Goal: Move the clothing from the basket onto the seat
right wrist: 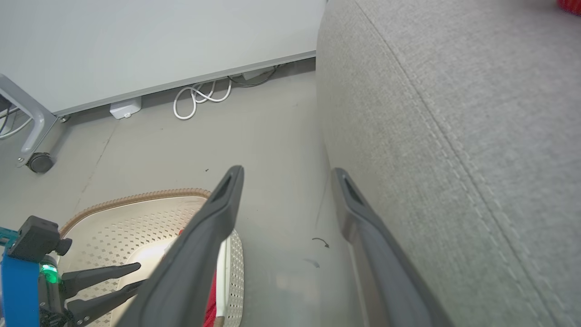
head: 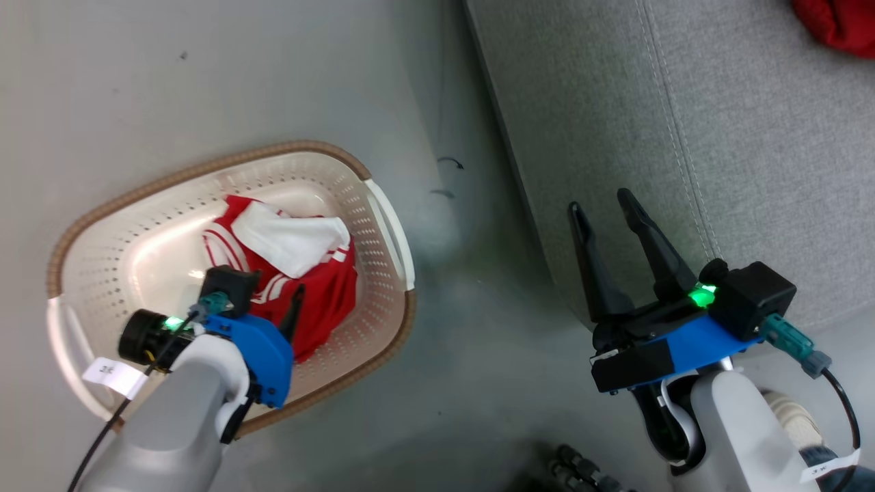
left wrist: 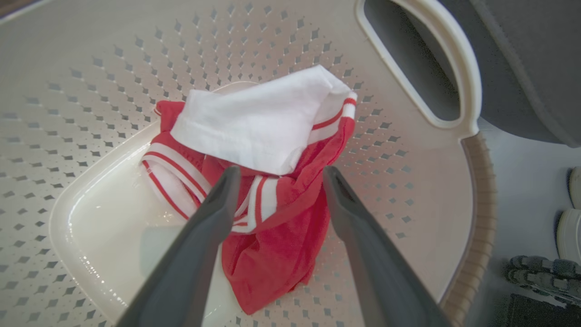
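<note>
Centre-left in the head view, 1 red-and-white garment [head: 301, 273] lies in the basket [head: 205, 164], under the left gripper [left wrist: 280, 172], which is spread and empty. A second red garment [head: 834, 24] sits on the seat [head: 752, 137], upper right. The right gripper [head: 600, 201] is likewise spread, empty. The writing on the forearm tag [head: 113, 374] is illegible.

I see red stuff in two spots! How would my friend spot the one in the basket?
Find the big grey seat; on the floor to its left sits a cream basket with a brown rim. Inside lies a crumpled red garment, the left gripper open above it. Unlike the red cloth up on the seat, it shows a white panel and white stripes.
</note>
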Tool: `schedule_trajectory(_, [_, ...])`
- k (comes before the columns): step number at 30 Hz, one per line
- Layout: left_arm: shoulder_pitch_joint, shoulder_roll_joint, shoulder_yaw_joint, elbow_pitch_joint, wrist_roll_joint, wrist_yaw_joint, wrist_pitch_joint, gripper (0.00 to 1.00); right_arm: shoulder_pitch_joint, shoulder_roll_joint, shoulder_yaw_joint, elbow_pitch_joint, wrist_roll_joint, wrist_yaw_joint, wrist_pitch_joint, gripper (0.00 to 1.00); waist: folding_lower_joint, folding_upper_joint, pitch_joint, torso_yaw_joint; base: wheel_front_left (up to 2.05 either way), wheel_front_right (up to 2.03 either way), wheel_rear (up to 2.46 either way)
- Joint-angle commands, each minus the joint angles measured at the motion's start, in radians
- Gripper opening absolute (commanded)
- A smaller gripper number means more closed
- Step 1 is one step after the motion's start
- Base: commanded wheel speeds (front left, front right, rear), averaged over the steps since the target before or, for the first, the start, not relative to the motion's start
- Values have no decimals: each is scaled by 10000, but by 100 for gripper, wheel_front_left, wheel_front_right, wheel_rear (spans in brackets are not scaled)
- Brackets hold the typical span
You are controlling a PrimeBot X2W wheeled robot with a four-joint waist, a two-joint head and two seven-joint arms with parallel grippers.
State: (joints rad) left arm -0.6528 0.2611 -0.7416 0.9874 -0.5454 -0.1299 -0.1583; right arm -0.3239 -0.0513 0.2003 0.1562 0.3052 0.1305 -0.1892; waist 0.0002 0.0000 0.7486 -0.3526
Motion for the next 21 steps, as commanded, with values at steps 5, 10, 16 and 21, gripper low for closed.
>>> schedule_trajectory(5, [-534,403,-443,280,-262,-10,90,100,-303,14,330,66,307,5,-300,100,-2,0,817,-514,0,0,0])
schedule_trajectory(10, [-775,683,-1058,193,-460,-10,240,100,-459,15,570,258,525,5,-471,100,-2,0,1147,-675,0,0,0])
schedule_trajectory(16, [-1016,873,-1637,258,-725,-10,456,100,-599,14,761,451,740,5,-624,100,-2,0,1349,-794,0,0,0])
schedule_trajectory(21, [-1187,953,-2275,187,-904,-10,888,100,-655,14,805,580,817,5,-704,100,-2,0,1445,-804,0,0,0])
